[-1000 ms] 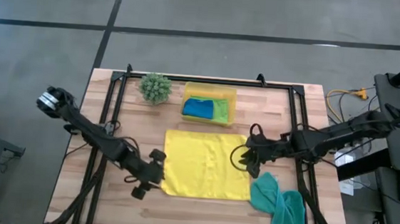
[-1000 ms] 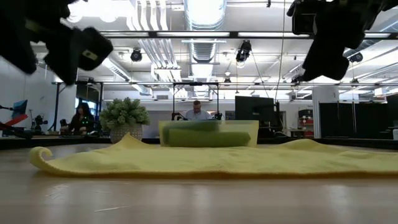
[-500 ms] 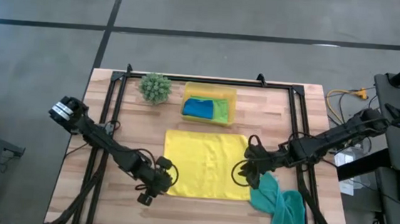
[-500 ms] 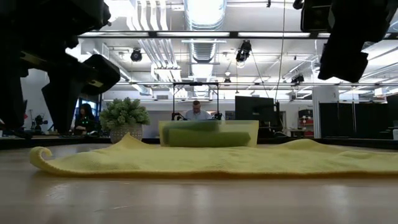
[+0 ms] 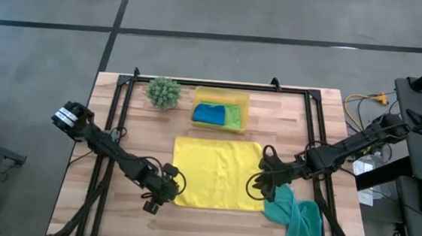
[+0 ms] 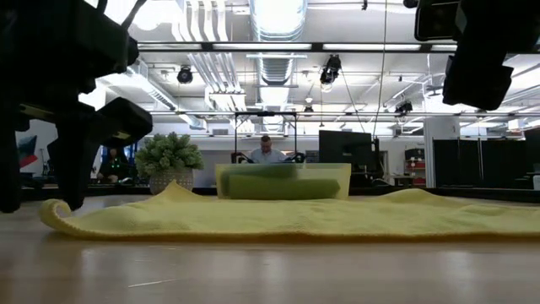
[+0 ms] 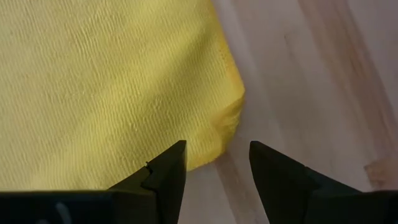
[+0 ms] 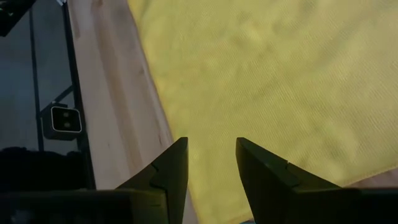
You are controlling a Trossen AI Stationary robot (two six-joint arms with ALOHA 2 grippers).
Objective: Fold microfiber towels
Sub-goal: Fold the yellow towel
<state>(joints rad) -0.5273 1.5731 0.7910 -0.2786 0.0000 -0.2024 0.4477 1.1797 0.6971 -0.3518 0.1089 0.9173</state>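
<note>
The yellow towel [image 5: 218, 173] lies spread flat on the table's middle; its near-left corner [image 7: 229, 118] curls up a little in the low view [image 6: 52, 211]. My left gripper [image 5: 169, 190] is open, low over that corner, one finger on either side of it [image 7: 217, 163]. My right gripper [image 5: 260, 184] is open above the towel's right edge near its near-right corner [image 8: 211, 158], well clear of the cloth in the low view [image 6: 481, 51]. The teal towel [image 5: 294, 216] lies crumpled at the near right. The blue towel [image 5: 210, 114] and the lime green towel [image 5: 234, 116] lie in the yellow tray [image 5: 222, 95].
A small spiky green plant [image 5: 164, 92] stands at the far left beside the tray. A black frame [image 5: 120, 126] runs along the table's left, right and far sides. Bare wood [image 5: 210, 227] lies between the yellow towel and the near edge.
My left gripper has gone straight down, to the yellow towel's near-left corner. My right gripper has gone toward the near edge along the towel's right side. The towels have stayed where they were.
</note>
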